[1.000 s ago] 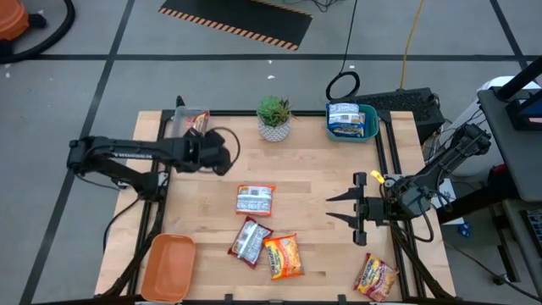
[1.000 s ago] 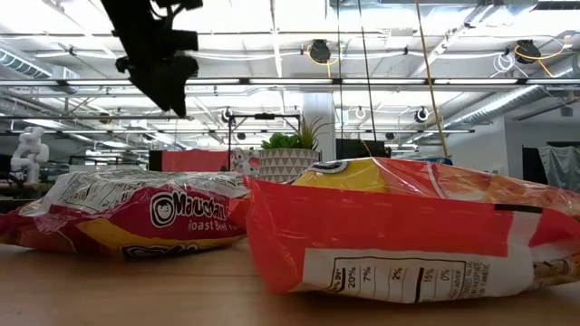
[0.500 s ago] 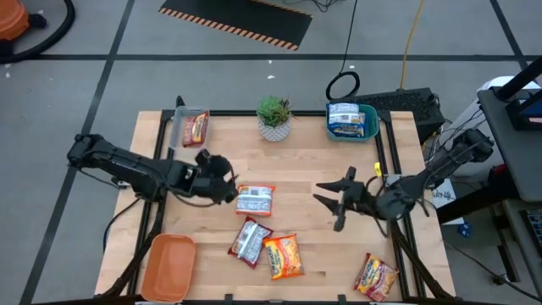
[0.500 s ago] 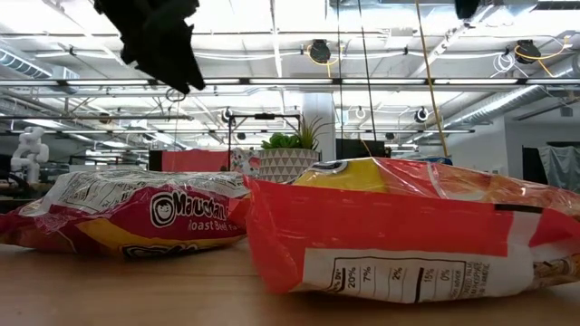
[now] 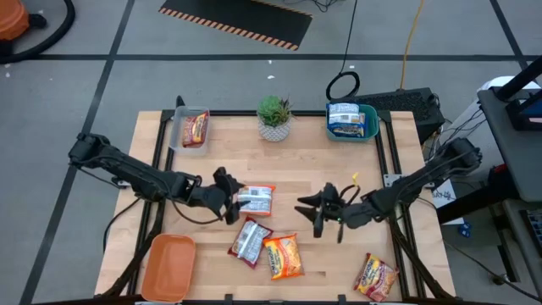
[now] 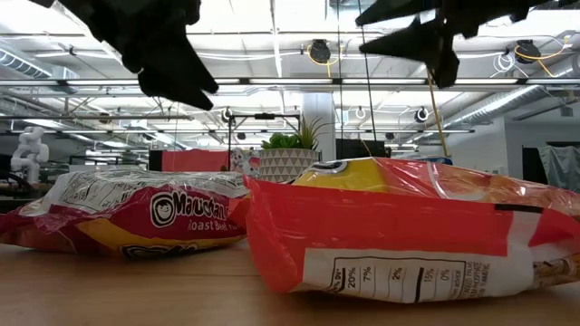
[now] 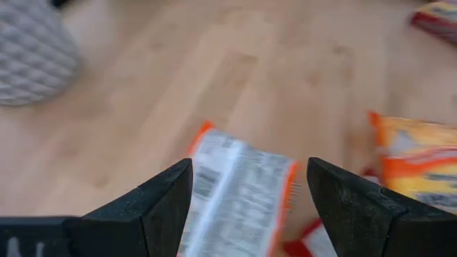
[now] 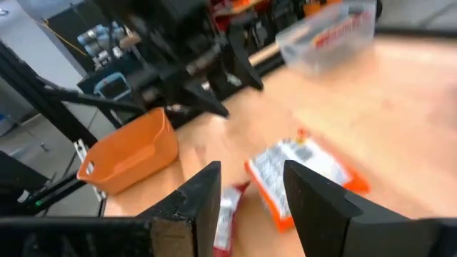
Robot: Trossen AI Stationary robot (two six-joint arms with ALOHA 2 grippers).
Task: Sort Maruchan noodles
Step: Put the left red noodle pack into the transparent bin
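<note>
Several Maruchan noodle packets lie flat on the wooden table. An orange-white one (image 5: 255, 199) lies mid-table, with a red-silver one (image 5: 250, 240) and an orange-yellow one (image 5: 284, 256) nearer the front edge. A fourth (image 5: 375, 275) lies at the near right. My left gripper (image 5: 225, 194) hangs open just left of the orange-white packet (image 7: 239, 189), above it and slanting down. My right gripper (image 5: 312, 212) hangs open to the packet's right (image 8: 251, 171), pointing toward the table's left. The low view shows both grippers, left (image 6: 168, 63) and right (image 6: 412, 36), well above the table.
At the far left stands a clear tray (image 5: 179, 129) holding a red packet. A teal tray (image 5: 370, 127) with blue-white packets is at the far right. A potted plant (image 5: 273, 117) stands between them. An orange tray (image 5: 168, 264) sits at the near left corner.
My left gripper has swung from the clear tray toward the table's middle and down, tipping forward, and now stands beside the orange-white packet. My right gripper has sunk and gone toward the table's left, rolling about its own axis. No packet has moved.
</note>
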